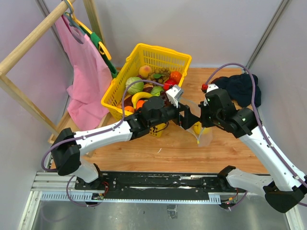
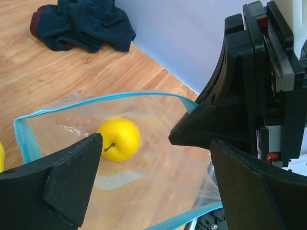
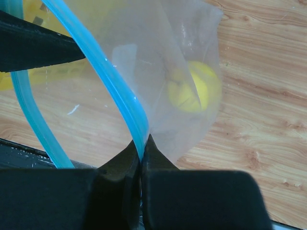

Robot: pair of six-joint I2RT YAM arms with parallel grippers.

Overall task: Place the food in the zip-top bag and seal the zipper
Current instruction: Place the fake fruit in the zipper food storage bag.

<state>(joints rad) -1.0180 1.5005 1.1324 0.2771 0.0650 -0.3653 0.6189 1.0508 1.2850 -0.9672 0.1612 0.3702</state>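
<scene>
The clear zip-top bag [image 1: 203,137] hangs open above the wooden table, with a round yellow fruit [image 2: 119,139] lying inside it. Its blue zipper [image 2: 96,99] runs round the mouth. My right gripper [image 3: 140,149] is shut on the zipper strip [image 3: 115,96] partway along one side and holds the bag up. My left gripper [image 2: 153,184] stands open just over the bag's mouth, with nothing between its fingers. The yellow fruit [image 3: 196,88] also shows through the plastic in the right wrist view. More food [image 1: 153,84] lies in the yellow basket.
The yellow mesh basket [image 1: 120,79] stands behind the left arm. A dark blue cloth [image 1: 240,88] lies at the back right of the table. A pink garment [image 1: 88,76] hangs on a wooden rack at the left. Grey walls close in on both sides.
</scene>
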